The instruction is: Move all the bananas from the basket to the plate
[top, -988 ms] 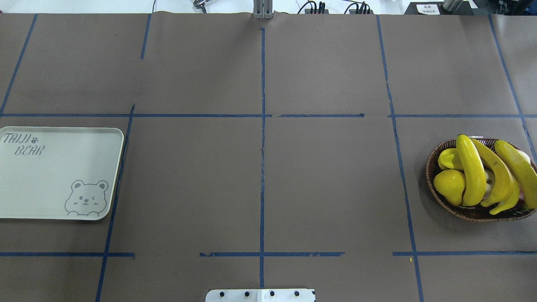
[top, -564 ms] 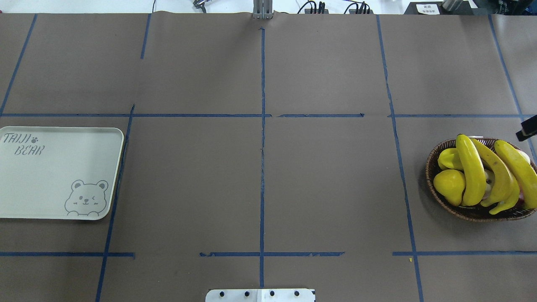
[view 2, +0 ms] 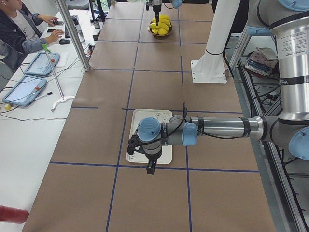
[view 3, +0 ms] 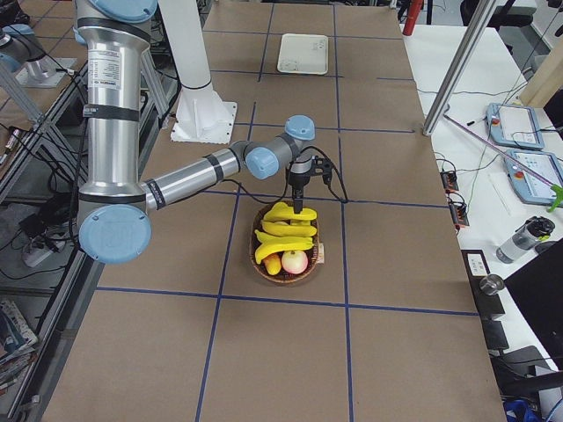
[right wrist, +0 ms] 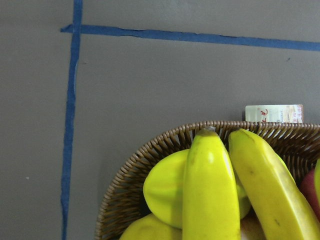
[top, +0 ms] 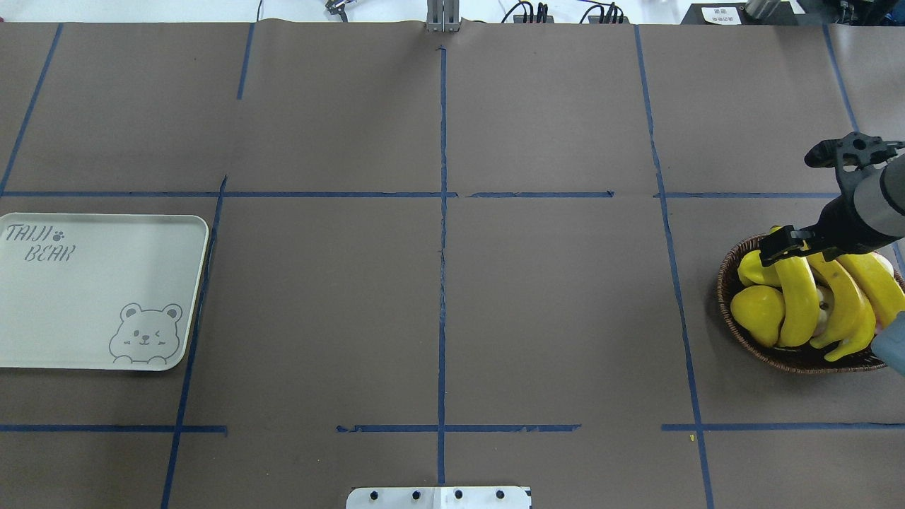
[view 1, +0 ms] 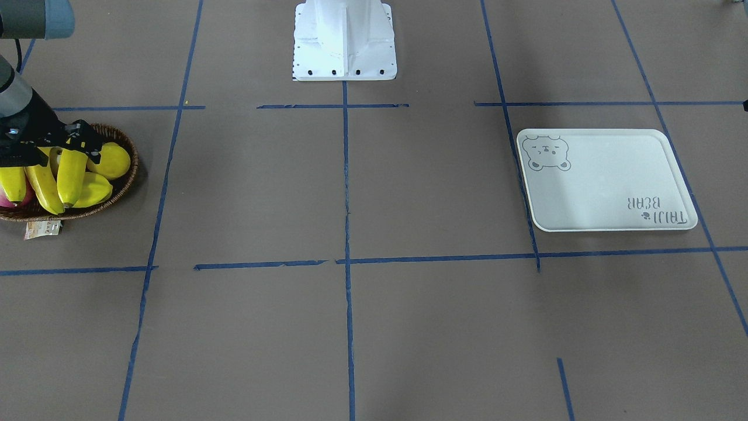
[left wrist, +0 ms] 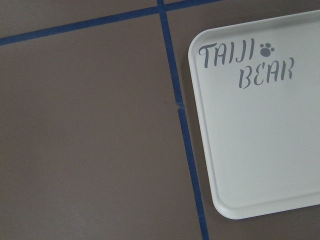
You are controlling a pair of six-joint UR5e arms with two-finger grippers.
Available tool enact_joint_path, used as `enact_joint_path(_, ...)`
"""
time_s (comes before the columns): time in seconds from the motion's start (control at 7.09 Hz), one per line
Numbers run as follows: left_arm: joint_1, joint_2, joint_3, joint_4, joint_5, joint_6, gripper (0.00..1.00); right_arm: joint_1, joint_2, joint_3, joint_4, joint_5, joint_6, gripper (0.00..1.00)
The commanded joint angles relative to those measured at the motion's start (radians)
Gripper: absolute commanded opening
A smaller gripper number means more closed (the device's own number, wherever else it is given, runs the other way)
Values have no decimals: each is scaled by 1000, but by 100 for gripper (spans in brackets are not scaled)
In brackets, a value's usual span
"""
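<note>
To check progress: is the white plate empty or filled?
Empty: nothing lies on the plate; all visible bananas lie in the basket.

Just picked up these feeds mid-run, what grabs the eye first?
The yellow bananas piled in the dark wicker basket at the robot's right end of the table, with the right gripper open over them. At the opposite end the off-white plate lies bare, no banana on it yet.

Overhead from behind looking down, front view facing it, wrist cameras close — basket [top: 799,363] in the right one only.
</note>
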Motion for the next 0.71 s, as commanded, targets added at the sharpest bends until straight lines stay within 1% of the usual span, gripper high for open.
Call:
enact_joint_path(0.0,12,0,1,0,0,0,99,-34,0,-44,4,-24,5,91)
enact_joint_path(0.14,12,0,1,0,0,0,99,-34,-2,-45,4,-25,0,90)
enact_joint_path(0.28,13,0,1,0,0,0,99,-36,0,-50,2,-25,0,82)
enact_joint_path(0.42,18,0,1,0,0,0,99,-37,3,-49,1,-24,-3,44)
enact_joint_path(0.56,20,0,1,0,0,-2,99,-36,3,-44,-2,-22,-2,21)
